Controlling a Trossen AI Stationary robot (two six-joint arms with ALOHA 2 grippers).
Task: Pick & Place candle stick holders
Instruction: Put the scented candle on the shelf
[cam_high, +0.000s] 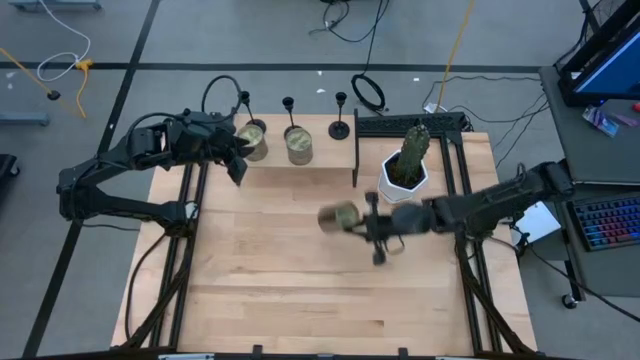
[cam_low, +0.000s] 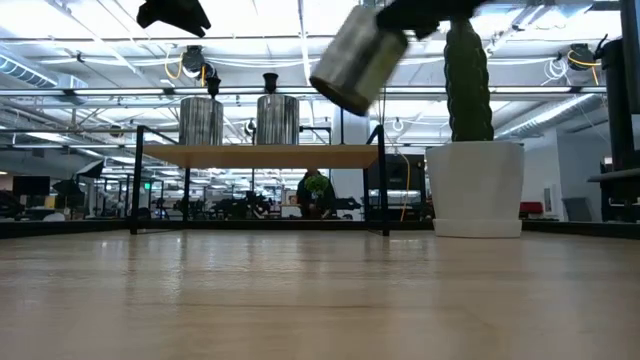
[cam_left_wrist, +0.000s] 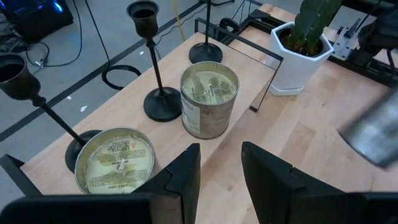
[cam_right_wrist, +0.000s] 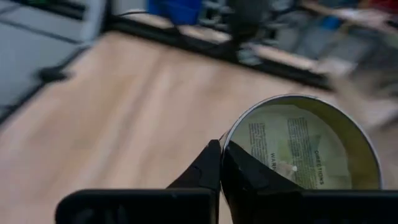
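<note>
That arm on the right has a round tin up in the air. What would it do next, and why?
Probably carry the jar toward the raised shelf and lower it there. The right gripper holds it by the rim, tilted and well above the table, and two like jars already stand on that shelf. The left gripper hovers open by those.

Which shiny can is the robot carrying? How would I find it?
Find the white pot with the cactus at the table's right. Beside it, toward the table's middle, the right hand holds a greenish-gold jar above the wood. The other two jars stand on the shelf by the black candle stick holders; this one is tilted and airborne.
</note>
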